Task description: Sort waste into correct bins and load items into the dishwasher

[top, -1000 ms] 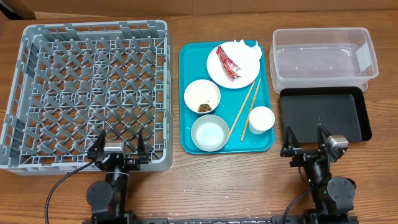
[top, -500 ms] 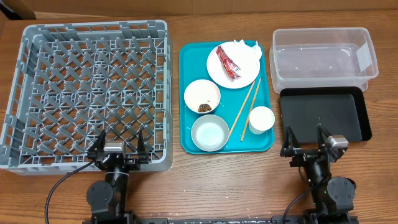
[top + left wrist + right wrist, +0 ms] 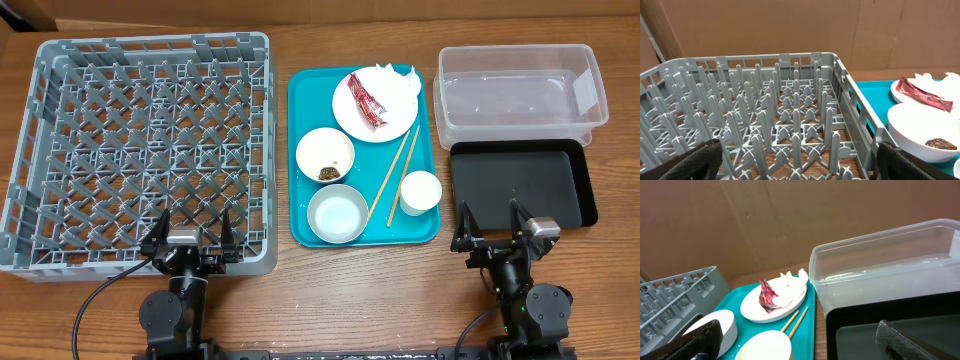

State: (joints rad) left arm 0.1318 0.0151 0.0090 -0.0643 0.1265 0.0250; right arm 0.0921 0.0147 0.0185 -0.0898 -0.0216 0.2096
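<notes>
The grey dish rack stands at the left. On a teal tray sit a plate with a red wrapper and a white napkin, a bowl with dark scraps, an empty bowl, a cup and chopsticks. The clear tub and the black tray are at the right. My left gripper is open and empty at the rack's near edge. My right gripper is open and empty at the black tray's near edge.
The rack has rows of upright pegs in the left wrist view. The right wrist view shows the wrapper on the plate, the tub behind and a cardboard wall at the back. Bare wooden table lies along the front.
</notes>
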